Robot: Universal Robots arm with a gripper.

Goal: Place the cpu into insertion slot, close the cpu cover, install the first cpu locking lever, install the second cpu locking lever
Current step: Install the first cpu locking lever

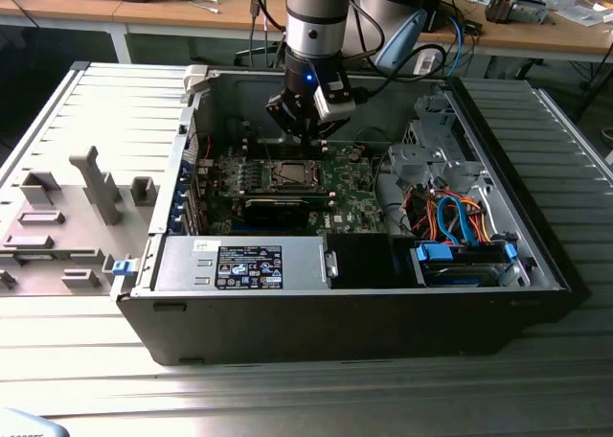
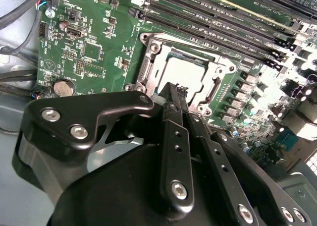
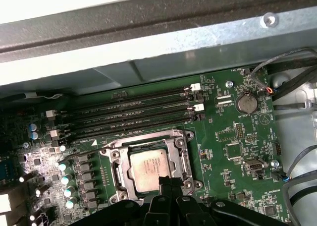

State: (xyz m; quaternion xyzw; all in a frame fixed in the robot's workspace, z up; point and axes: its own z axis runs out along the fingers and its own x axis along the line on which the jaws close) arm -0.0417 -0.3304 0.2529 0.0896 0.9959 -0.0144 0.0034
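Starting at the exterior view's left, there's a grey foam tray (image 1: 67, 217) with cut-outs sitting on the ribbed bench (image 1: 287, 399), right beside the open PC case (image 1: 335, 312). Inside the case, along its near edge, is the power supply (image 1: 244, 263) with its label up. Past that is the green motherboard (image 1: 345, 197) with a black expansion card (image 1: 278, 207) lying across it.

The slot (image 1: 290, 173) sits mid-board, and the gripper (image 1: 305, 140) hangs right above its far edge. In the first wrist view the cpu (image 3: 151, 170) is already seated in the slot (image 3: 116, 179), and the cover (image 3: 184, 159) is down around it, framing the chip. The black fingertips (image 3: 171, 186) are pressed together, pinching nothing, with the tips right at the cover's edge. Same story in the second wrist view: gripper (image 2: 173, 94) closed up, tip over the rim of the cover (image 2: 218, 84), cpu (image 2: 183, 72) showing through the cut-out.

RAM slots (image 3: 133, 112) run along one side of the socket, and a coin battery (image 3: 245, 103) sits near the board's corner.

Over at the exterior view's right corner of the case are the drive bay (image 1: 465, 260) and a bundle of orange and blue cables (image 1: 450, 217).
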